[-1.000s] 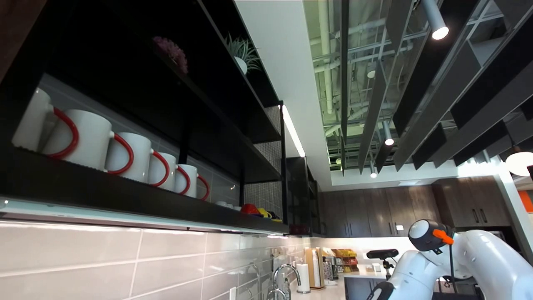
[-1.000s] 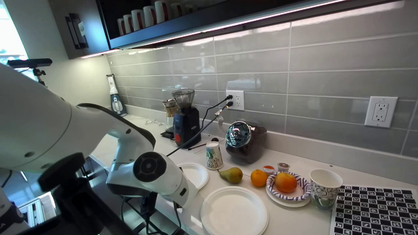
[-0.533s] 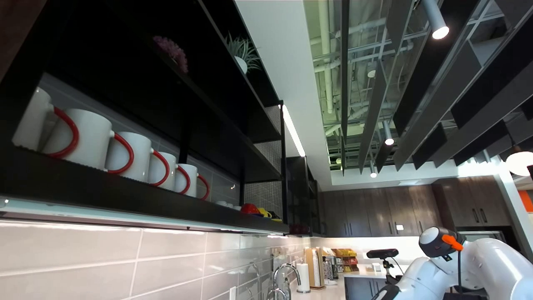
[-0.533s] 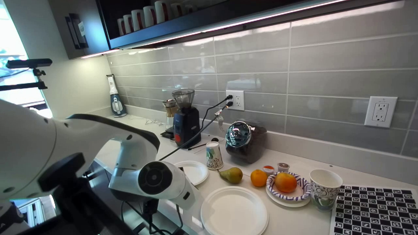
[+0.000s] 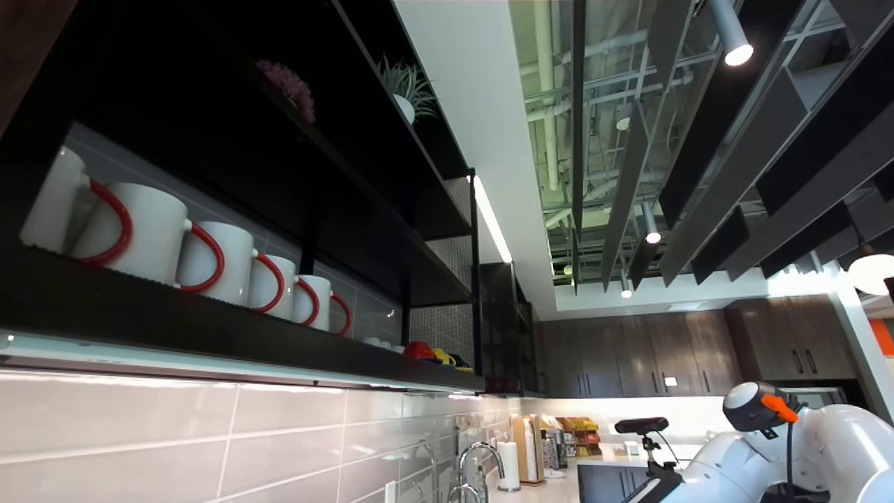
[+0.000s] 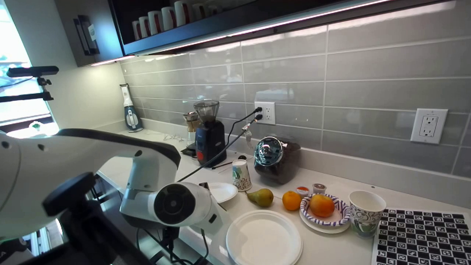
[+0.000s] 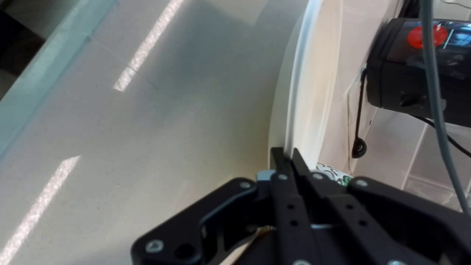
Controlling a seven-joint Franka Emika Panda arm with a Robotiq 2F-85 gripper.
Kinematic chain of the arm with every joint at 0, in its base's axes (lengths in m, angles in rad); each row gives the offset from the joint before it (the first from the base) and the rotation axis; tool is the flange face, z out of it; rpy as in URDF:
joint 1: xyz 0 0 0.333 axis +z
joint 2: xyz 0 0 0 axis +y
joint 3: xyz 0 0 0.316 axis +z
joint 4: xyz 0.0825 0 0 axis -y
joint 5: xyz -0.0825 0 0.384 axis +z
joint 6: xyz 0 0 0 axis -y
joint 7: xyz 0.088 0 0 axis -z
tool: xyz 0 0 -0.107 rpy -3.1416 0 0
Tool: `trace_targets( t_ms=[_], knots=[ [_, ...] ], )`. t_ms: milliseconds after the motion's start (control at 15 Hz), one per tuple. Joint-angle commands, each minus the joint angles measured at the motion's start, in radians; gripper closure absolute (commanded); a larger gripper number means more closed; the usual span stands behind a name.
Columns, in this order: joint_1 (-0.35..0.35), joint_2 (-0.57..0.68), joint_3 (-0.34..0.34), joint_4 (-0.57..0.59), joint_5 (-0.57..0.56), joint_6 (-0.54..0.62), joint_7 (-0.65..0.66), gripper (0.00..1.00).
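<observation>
In the wrist view my gripper [image 7: 288,151] is shut on the rim of a small white plate [image 7: 317,73], which stands edge-on to the camera. The fingertips lie either side of the rim, nearly together. An exterior view shows the same small plate [image 6: 223,192] tilted over the counter, partly behind the white wrist [image 6: 176,204], which hides most of the gripper. Close to the plate stands a patterned paper cup [image 6: 241,176], narrow end up. A green pear [image 6: 262,198] and an orange [image 6: 291,201] lie beyond it. A larger white plate [image 6: 264,237] lies flat nearer the camera.
A patterned bowl [image 6: 346,212] holds a reddish-yellow fruit [image 6: 322,205]; beside it stands an upright paper cup [image 6: 366,217]. Further back are a dark jar [image 6: 287,162] and a coffee grinder [image 6: 209,143] with cables. A checkered board [image 6: 423,235] lies at right. Mugs [image 5: 150,230] line a shelf.
The small plate has shifted and tipped up at the gripper. The arm's elbow has swung right in an exterior view, and the upper arm sits lower in both.
</observation>
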Motion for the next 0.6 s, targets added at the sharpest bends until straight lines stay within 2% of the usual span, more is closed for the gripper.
trace_targets(
  t_ms=[0, 333, 533],
  knots=[
    [-0.092, -0.015, 0.073, -0.059, 0.002, -0.022, -0.017, 0.99],
    [-0.179, -0.066, 0.156, -0.135, 0.012, -0.003, 0.034, 0.99],
    [-0.261, -0.144, 0.218, -0.214, 0.025, 0.091, 0.102, 0.99]
  ],
)
